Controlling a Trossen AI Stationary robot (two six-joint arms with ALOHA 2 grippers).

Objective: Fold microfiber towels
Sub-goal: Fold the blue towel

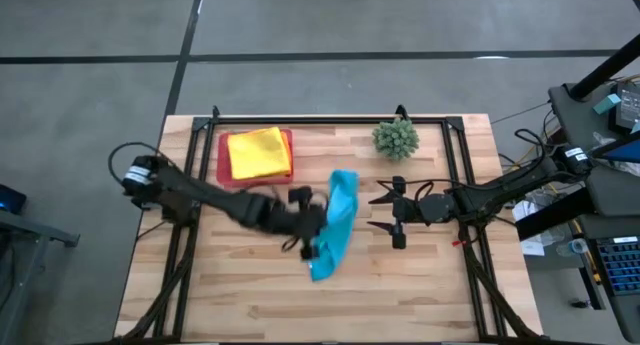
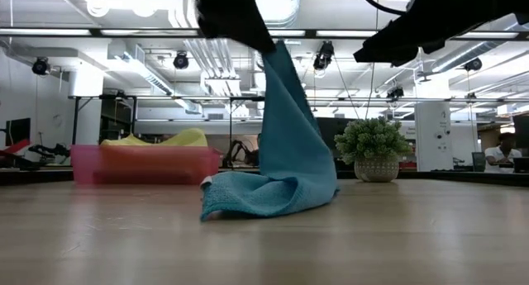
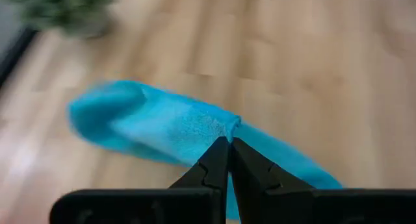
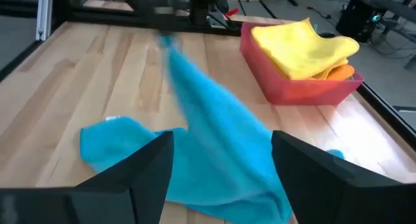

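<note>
Near the middle of the counter (image 1: pixel 250 295), the blue towel (image 1: pixel 338 225) is pinched by the left pincer (image 1: pixel 318 225) and lifted at one end, the other end resting on the counter. The right pincer (image 1: pixel 385 213) is held spread just beside it. A yellow towel (image 1: pixel 258 152) lies in the pink tray (image 1: pixel 222 165) near the far edge.

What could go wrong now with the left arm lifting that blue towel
The left gripper is shut on only a small pinch of the turquoise towel, so the cloth might slip free. Its lower end still drags bunched on the table, risking a crooked fold. The open right gripper waits close by and might snag it.
</note>
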